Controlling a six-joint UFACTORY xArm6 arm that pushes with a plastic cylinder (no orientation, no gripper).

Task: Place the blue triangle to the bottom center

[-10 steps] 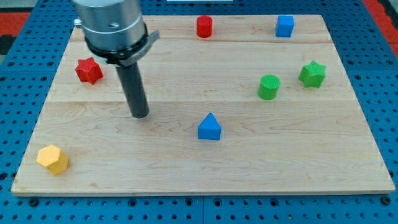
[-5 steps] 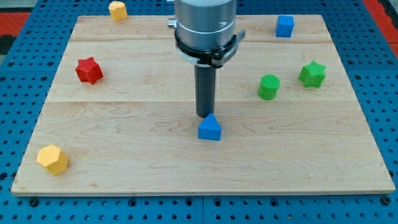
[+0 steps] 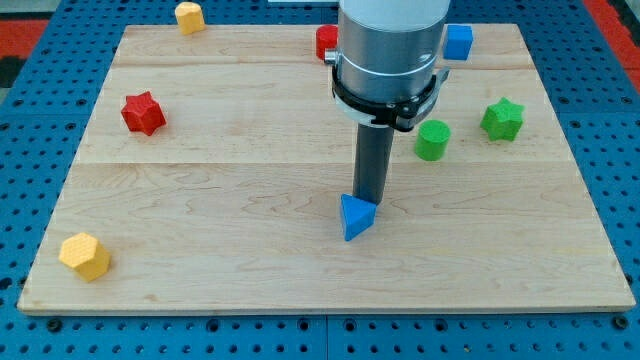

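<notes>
The blue triangle (image 3: 356,216) lies near the middle of the wooden board (image 3: 200,230), slightly below centre, turned so one corner points to the view's right. My tip (image 3: 372,201) stands right at the triangle's upper right edge, touching it. The rod rises from there to the large grey arm housing (image 3: 388,50) at the view's top.
A green cylinder (image 3: 432,139) and a green star (image 3: 502,119) lie to the right. A blue cube (image 3: 459,42) and a red cylinder (image 3: 325,42) sit at the top, partly hidden by the arm. A red star (image 3: 143,112) is at left, yellow blocks at top left (image 3: 188,16) and bottom left (image 3: 84,256).
My tip moved from the view's left across to the triangle's upper right side. The blue triangle shifted slightly right and down and rotated.
</notes>
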